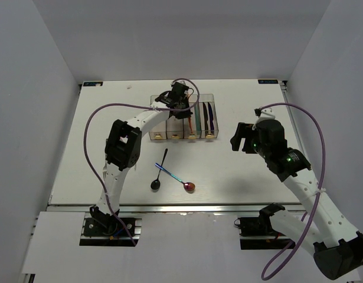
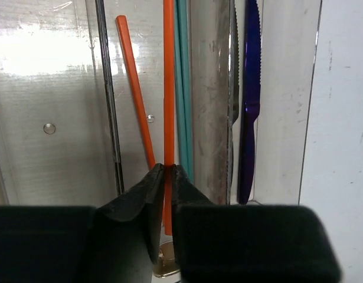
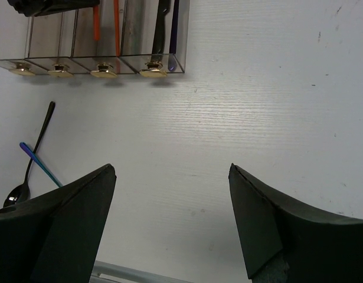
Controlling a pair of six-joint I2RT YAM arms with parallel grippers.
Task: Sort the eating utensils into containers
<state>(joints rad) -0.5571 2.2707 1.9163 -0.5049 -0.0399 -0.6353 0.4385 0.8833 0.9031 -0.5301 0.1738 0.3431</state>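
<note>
The left gripper (image 2: 167,172) hangs over the row of clear bins (image 1: 160,127) at the far middle of the white table (image 1: 228,177), its jaws drawn narrow and pinched on the near end of a red chopstick (image 2: 168,88). The stick runs lengthwise along the third bin from the left. In that same bin lie a second red chopstick (image 2: 134,88), tilted a little and just left of the held one, and the green chopsticks (image 2: 182,88), just right of it. Whether the held stick rests on the bin floor cannot be told. The rightmost bin holds a black knife (image 2: 234,76) and a blue knife (image 2: 250,100) side by side, both lengthwise. Each bin carries a small yellow mark (image 3: 153,73) at its near end. Two utensils lie on the table outside the bins, on the near side — a black spoon (image 1: 160,171) and an iridescent-red spoon (image 1: 175,177). Their handles cross, and the bowls point away from the bins. The right gripper (image 3: 172,218) hovers to the right of the bins and a little nearer, well apart from them — its fingers (image 3: 69,224) are spread wide with nothing between them.
</note>
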